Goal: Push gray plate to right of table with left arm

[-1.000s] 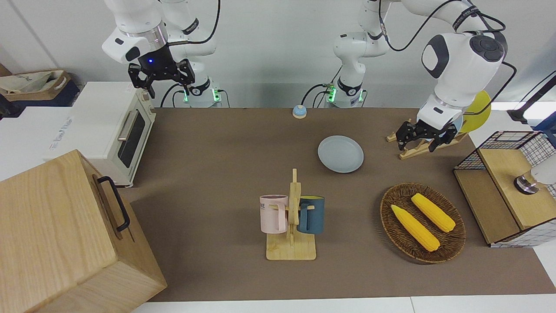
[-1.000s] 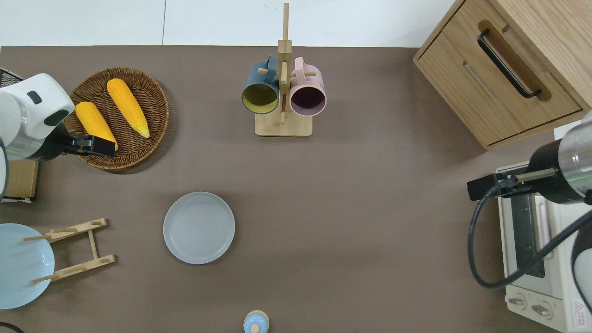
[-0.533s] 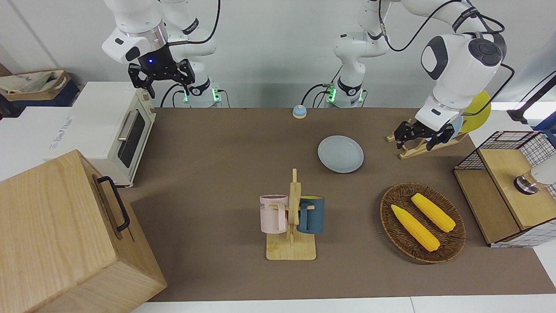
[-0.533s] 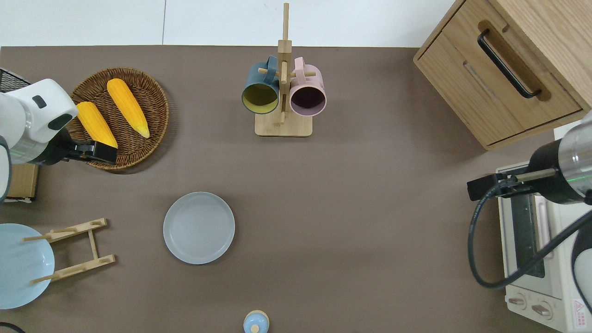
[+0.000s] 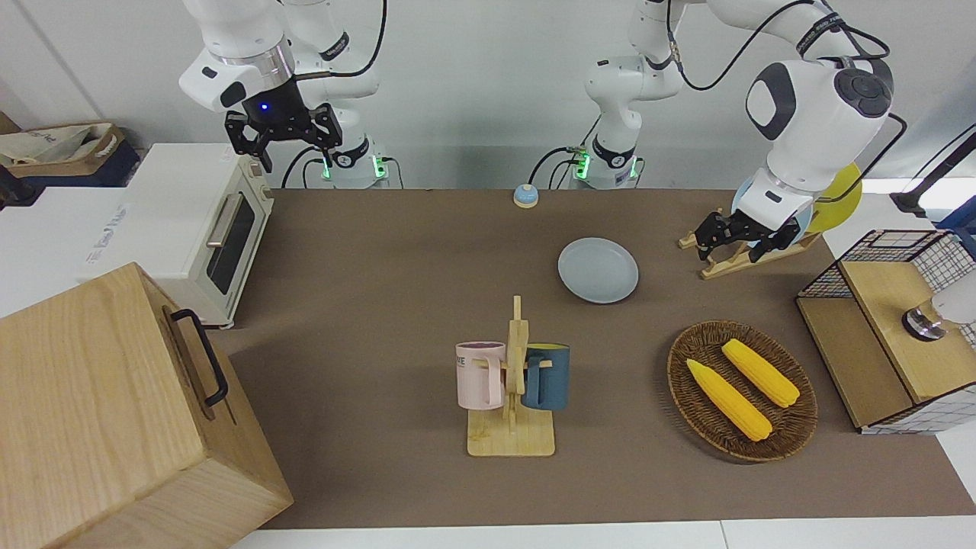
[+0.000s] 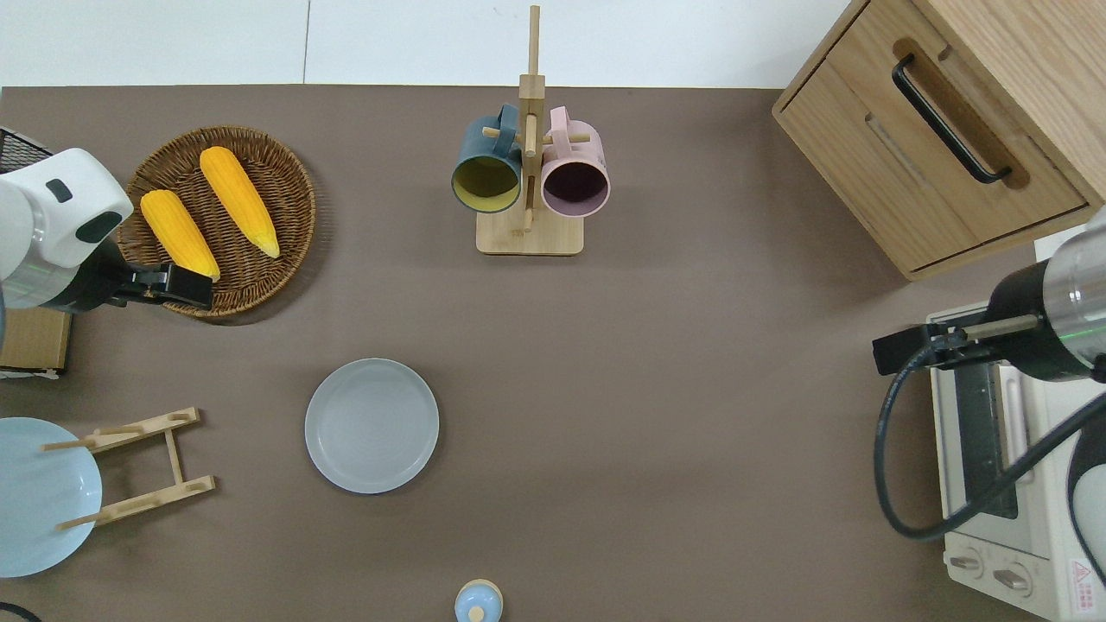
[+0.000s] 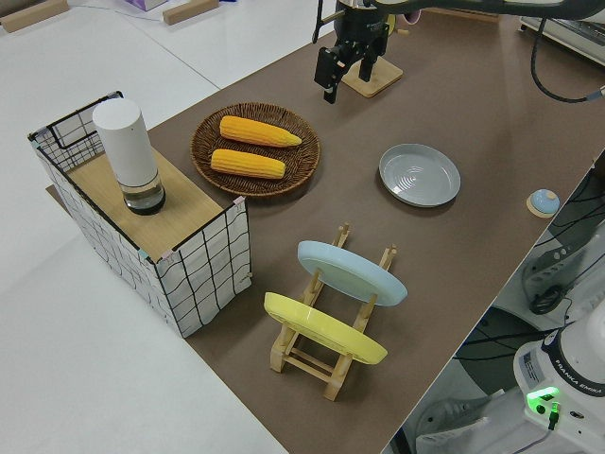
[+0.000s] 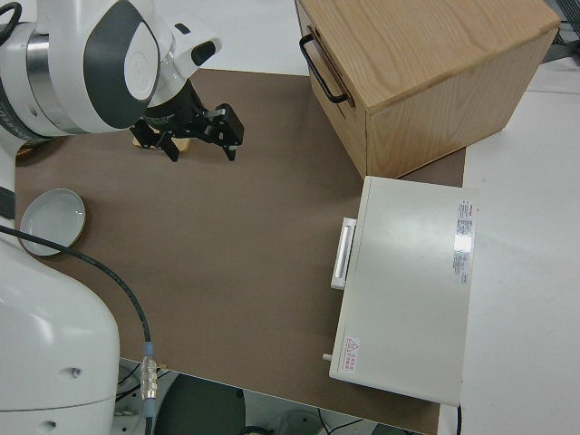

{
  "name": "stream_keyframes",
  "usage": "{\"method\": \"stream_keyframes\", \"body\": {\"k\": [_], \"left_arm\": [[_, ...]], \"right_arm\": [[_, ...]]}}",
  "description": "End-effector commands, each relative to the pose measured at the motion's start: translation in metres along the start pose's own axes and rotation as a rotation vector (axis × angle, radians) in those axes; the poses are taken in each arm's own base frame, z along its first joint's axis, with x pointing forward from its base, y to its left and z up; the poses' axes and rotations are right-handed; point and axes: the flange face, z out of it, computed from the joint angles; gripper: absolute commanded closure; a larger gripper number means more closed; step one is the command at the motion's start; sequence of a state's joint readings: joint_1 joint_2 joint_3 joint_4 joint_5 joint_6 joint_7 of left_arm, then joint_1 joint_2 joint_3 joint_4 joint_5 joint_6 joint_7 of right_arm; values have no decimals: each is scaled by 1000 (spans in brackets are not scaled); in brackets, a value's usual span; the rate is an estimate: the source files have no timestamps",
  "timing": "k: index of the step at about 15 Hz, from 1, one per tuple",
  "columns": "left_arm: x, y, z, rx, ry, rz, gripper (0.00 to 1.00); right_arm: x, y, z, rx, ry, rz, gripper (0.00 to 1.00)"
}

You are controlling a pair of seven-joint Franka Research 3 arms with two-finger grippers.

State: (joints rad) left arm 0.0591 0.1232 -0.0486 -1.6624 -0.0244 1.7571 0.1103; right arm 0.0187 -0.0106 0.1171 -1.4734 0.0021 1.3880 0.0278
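The gray plate (image 5: 598,270) (image 6: 371,426) (image 7: 420,175) lies flat on the brown table (image 5: 381,267) (image 6: 691,389), roughly midway between the mug rack and the robots. My left gripper (image 5: 738,242) (image 6: 177,287) (image 7: 342,76) hangs open and holds nothing. It is in the air over the rim of the wicker basket, well apart from the plate and toward the left arm's end from it. The right gripper (image 5: 288,149) (image 8: 195,145) is open and parked.
A wicker basket (image 6: 285,164) holds two corn cobs. The mug rack (image 6: 529,233) carries a pink and a blue mug. A plate rack (image 6: 107,441) holds a light-blue and a yellow plate (image 7: 321,326). Also here: wire crate (image 7: 198,274), wooden cabinet (image 6: 950,130), toaster oven (image 5: 198,221), small bell (image 6: 477,602).
My left gripper has drifted slightly nearer to the robots over the basket's rim. The gray plate and the right arm have not moved.
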Motion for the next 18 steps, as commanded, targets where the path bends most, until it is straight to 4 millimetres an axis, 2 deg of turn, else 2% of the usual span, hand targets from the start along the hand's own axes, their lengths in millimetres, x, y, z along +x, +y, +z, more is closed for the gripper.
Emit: {"method": "stream_keyframes", "body": {"k": [1, 10, 14, 18], "left_arm": [[-10, 1, 7, -17, -39, -1, 5], [-41, 12, 38, -42, -74, -18, 7], [-75, 17, 71, -46, -16, -31, 7], [-91, 26, 105, -36, 10, -59, 7]], "right_arm": [[-4, 1, -4, 9, -4, 3, 17], [-4, 2, -4, 10, -2, 5, 17], [-4, 2, -4, 10, -2, 5, 17], [-4, 1, -4, 9, -2, 5, 17]]}}
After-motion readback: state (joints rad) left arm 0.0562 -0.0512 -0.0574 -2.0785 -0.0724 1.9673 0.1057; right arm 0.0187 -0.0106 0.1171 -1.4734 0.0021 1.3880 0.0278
